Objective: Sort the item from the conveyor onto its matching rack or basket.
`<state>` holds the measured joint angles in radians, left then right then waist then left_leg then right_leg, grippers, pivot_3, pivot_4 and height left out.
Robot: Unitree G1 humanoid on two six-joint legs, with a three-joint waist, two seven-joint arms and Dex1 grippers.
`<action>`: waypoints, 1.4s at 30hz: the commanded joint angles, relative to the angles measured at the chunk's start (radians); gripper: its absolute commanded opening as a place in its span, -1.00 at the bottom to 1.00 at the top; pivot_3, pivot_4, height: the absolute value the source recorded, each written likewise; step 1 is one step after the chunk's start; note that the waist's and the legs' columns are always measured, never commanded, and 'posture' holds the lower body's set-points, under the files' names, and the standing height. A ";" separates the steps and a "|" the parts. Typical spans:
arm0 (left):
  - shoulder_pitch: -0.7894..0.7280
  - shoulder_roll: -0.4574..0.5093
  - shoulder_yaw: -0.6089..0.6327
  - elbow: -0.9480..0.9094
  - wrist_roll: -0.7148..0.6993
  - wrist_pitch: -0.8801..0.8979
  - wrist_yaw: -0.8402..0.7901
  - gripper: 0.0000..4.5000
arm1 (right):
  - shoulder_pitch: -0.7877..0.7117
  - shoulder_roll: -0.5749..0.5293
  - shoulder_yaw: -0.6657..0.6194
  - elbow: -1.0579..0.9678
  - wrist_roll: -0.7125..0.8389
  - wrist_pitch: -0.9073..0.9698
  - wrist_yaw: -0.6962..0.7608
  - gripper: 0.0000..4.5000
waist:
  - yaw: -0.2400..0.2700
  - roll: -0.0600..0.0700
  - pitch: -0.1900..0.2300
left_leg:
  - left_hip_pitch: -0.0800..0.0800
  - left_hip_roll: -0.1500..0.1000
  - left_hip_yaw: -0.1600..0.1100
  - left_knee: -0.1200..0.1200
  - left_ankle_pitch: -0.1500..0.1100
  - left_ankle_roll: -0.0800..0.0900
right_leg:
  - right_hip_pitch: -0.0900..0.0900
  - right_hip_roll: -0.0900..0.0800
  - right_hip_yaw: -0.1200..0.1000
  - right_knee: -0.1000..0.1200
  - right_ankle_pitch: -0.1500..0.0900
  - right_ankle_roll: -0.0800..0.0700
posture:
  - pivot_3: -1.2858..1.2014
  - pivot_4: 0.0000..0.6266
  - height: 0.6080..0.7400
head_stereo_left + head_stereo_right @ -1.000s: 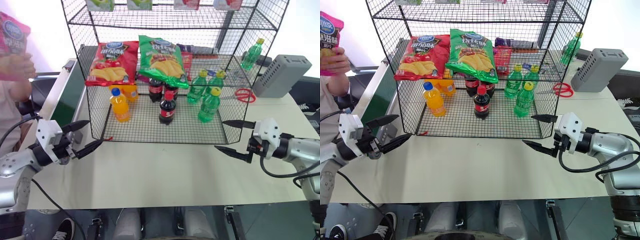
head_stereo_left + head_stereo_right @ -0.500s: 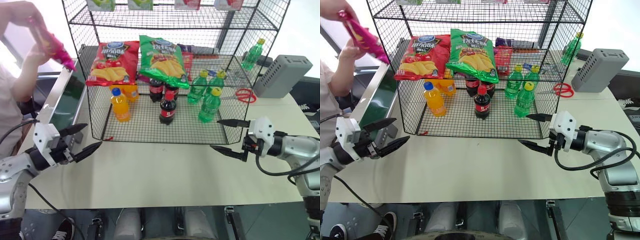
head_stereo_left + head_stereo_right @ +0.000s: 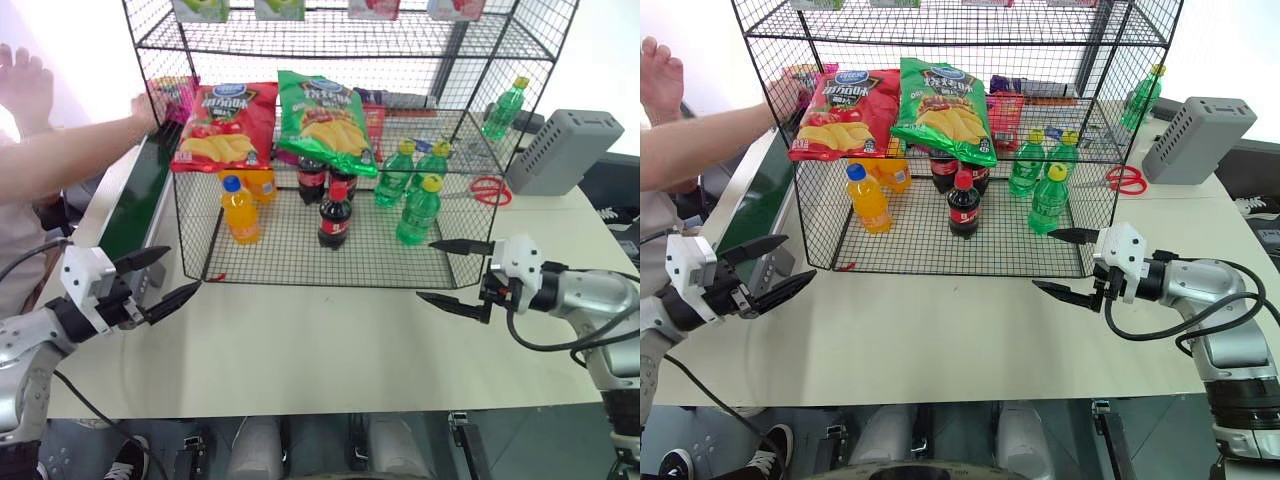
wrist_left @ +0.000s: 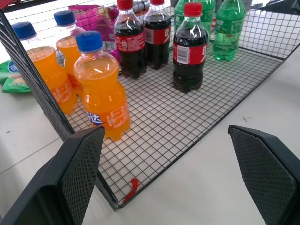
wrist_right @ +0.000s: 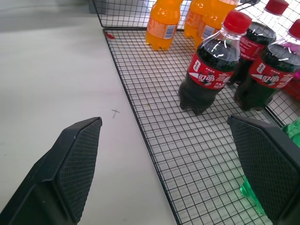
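Observation:
The item, a magenta-pink chip bag, is at the far end of the conveyor, beside the rack's left wall, with a person's hand on it. I cannot tell whether it rests on the belt. The black wire rack stands at the middle of the table. My left gripper is open and empty, hovering near the rack's front left corner beside the conveyor. My right gripper is open and empty at the rack's front right corner. Through the mesh another pink bag shows in the left wrist view.
A red chip bag and a green one lie on the rack's middle tier. Orange soda, cola and green bottles stand on the bottom tier. Red scissors and a grey box lie at the right.
The person's hand has swung the pink bag down from high at the left to the conveyor's far end by the rack. Both grippers have stayed in place and open.

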<state>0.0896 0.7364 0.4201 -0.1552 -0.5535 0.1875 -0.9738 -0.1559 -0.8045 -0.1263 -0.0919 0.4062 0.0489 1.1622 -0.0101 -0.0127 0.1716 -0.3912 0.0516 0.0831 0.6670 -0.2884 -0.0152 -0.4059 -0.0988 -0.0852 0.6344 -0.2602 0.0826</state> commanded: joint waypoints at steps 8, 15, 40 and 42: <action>0.013 0.011 0.050 -0.009 0.017 -0.026 0.031 1.00 | -0.055 0.018 0.007 -0.013 0.017 0.003 -0.001 0.98 | -0.001 0.000 0.000 | 0.000 0.000 0.000 0.000 0.000 0.000 | 0.000 0.000 0.000 0.000 0.000 0.000 | 0.03 -0.52 1.00; 0.074 -0.004 0.090 -0.049 0.031 -0.045 0.063 1.00 | -0.100 0.060 0.048 -0.019 0.029 0.036 0.000 0.98 | -0.002 0.000 0.000 | 0.000 0.000 -0.001 0.000 0.000 0.000 | 0.000 0.000 0.000 0.000 0.000 0.000 | 0.03 -0.52 1.00; 0.390 0.019 0.436 0.154 0.543 -0.820 0.261 1.00 | -0.233 0.296 0.244 -0.107 0.090 0.205 -0.043 0.98 | -0.001 -0.001 -0.001 | -0.001 0.002 0.000 -0.001 0.000 0.000 | -0.003 0.000 0.000 0.000 0.000 -0.002 | 0.03 -0.52 1.00; 0.418 0.031 0.452 0.213 0.580 -0.883 0.289 1.00 | -0.232 0.300 0.256 -0.106 0.090 0.203 -0.036 0.98 | -0.001 -0.001 -0.001 | -0.001 0.002 0.001 -0.001 0.000 0.000 | -0.003 0.000 0.000 -0.001 0.000 -0.002 | 0.03 -0.52 1.00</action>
<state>0.4958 0.7533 0.8290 0.0263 -0.0096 -0.6264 -0.7176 -0.3755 -0.5073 0.1313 -0.1578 0.4927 0.2566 1.1192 -0.0112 -0.0134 0.1711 -0.3925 0.0532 0.0841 0.6659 -0.2888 -0.0146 -0.4089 -0.0996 -0.0853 0.6333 -0.2599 0.0809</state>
